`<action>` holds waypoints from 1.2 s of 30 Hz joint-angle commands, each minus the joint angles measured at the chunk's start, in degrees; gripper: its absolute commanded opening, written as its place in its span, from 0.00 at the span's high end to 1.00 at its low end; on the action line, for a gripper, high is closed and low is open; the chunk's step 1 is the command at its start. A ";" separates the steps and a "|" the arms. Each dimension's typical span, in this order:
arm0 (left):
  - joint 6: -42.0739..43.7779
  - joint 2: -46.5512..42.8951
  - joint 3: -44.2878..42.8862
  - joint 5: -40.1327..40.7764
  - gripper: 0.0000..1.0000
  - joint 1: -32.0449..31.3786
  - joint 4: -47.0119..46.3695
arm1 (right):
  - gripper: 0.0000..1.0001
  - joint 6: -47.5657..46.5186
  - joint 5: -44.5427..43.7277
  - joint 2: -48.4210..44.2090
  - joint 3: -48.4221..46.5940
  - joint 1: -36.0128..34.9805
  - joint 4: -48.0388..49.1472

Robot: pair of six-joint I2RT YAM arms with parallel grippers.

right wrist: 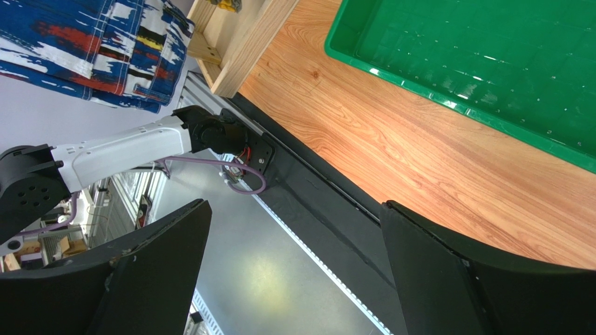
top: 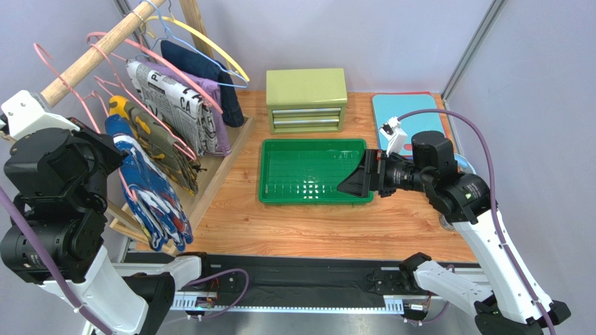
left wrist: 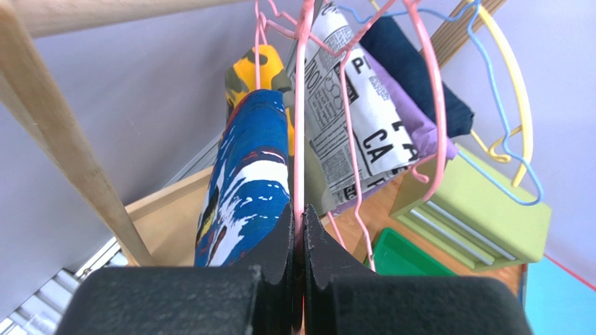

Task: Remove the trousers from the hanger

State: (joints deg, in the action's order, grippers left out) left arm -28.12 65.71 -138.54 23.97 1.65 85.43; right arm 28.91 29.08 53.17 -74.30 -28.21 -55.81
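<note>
1 trousers (left wrist: 245, 174), 1 hanger (left wrist: 299, 132) — L end effector (left wrist: 299, 213) pinching.

The left claw (left wrist: 299, 220) pinches the thin pink wire of the hanger (left wrist: 299, 132), which runs straight up from between its closed fingertips. The trousers (left wrist: 245, 181) hang just left of that wire, and a newspaper-print garment (left wrist: 350, 118) hangs to its right.

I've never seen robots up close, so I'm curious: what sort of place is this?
Probably a robotics test cell, not a home: grey partition walls enclose a wooden table, robot arms, left and right, are mounted at its edge, and a wooden clothes rack stands as a prop.
</note>
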 commanded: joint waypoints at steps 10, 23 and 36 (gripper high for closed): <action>-2.55 -4.19 -4.28 -3.83 1.00 0.46 -7.12 | 0.03 0.19 2.03 0.27 -1.37 -0.18 2.46; -6.95 -10.25 -3.93 -11.05 1.00 -0.42 -1.76 | 0.03 0.19 3.26 1.32 -1.37 -0.18 2.11; -10.81 -21.14 0.37 -7.35 1.00 -18.15 5.45 | 0.04 -1.31 5.20 2.12 -0.32 -0.18 0.09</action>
State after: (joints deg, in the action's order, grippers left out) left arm -37.10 47.88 -138.96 15.00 -11.03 85.49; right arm 28.82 32.32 55.20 -74.30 -28.23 -55.77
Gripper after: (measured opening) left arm 0.017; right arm 0.963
